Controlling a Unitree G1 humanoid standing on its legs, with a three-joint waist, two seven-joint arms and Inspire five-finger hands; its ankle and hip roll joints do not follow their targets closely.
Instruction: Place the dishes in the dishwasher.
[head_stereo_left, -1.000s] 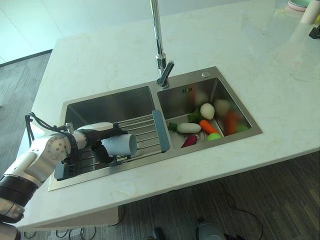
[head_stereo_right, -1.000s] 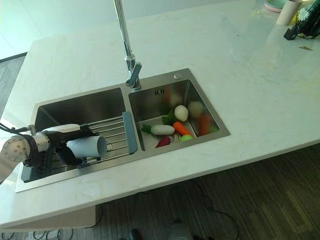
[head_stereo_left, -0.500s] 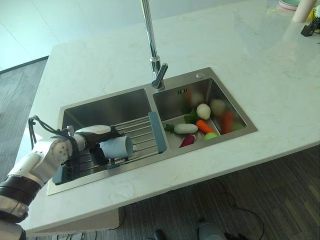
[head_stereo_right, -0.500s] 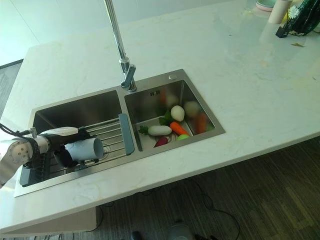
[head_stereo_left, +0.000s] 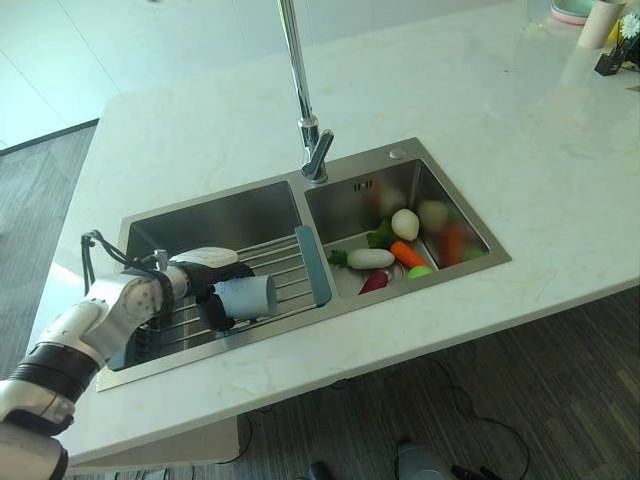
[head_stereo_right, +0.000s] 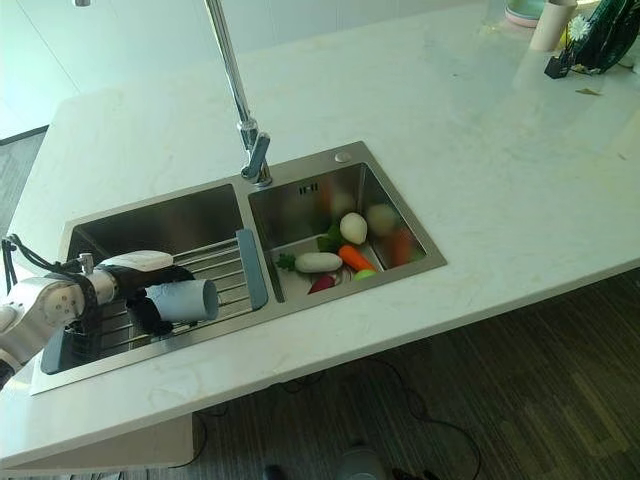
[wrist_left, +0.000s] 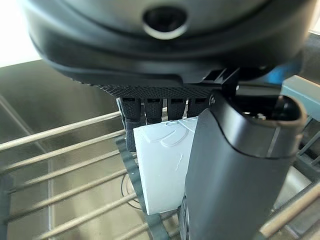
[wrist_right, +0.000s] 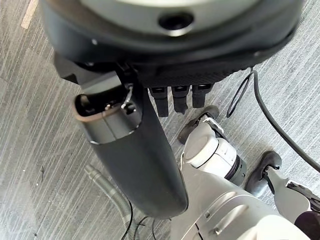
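Observation:
A light blue cup (head_stereo_left: 247, 296) lies on its side in my left hand (head_stereo_left: 212, 300), just over the wire rack (head_stereo_left: 280, 262) that spans the left sink basin (head_stereo_left: 215, 215). In the left wrist view the thumb (wrist_left: 235, 165) and the fingers (wrist_left: 150, 107) are curled round the cup (wrist_left: 162, 165), with the rack's bars below it. The cup's open end faces the rack's blue end bar (head_stereo_left: 312, 265). My right hand (wrist_right: 175, 55) hangs over the grey floor with relaxed fingers and holds nothing.
The right basin (head_stereo_left: 470, 215) holds a carrot (head_stereo_left: 408, 254), a white radish (head_stereo_left: 370, 258) and other vegetables. A tall faucet (head_stereo_left: 300, 90) stands behind the divider. Plates (head_stereo_left: 572, 10) and a cup (head_stereo_left: 598, 22) sit at the counter's far right corner.
The camera has shifted a little. My left hand has carried the cup slightly to the right, closer to the rack's blue end bar.

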